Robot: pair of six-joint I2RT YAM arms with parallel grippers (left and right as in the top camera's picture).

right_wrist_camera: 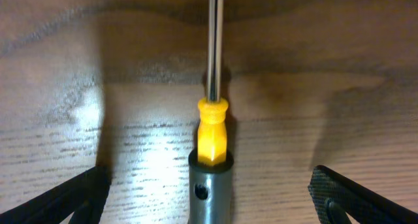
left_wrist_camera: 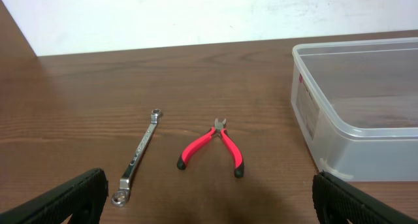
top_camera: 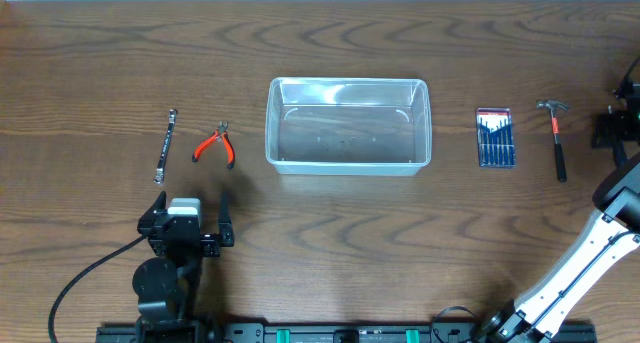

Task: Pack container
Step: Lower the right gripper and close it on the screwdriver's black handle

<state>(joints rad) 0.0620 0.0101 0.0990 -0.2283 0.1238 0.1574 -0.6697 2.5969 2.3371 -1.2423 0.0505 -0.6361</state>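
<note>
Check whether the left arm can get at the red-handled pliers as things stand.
Probably yes. The left gripper is open and faces the pliers, which lie flat on the table between the wrench and the container, touching neither, with nothing over them.

You can reach the container point(top_camera: 347, 167) over bare table point(top_camera: 340, 223) from 6 o'clock; pliers point(top_camera: 218, 140) and wrench point(top_camera: 166, 145) crowd 9 o'clock, screwdriver case point(top_camera: 495, 138) and hammer point(top_camera: 558, 143) 3 o'clock.
</note>
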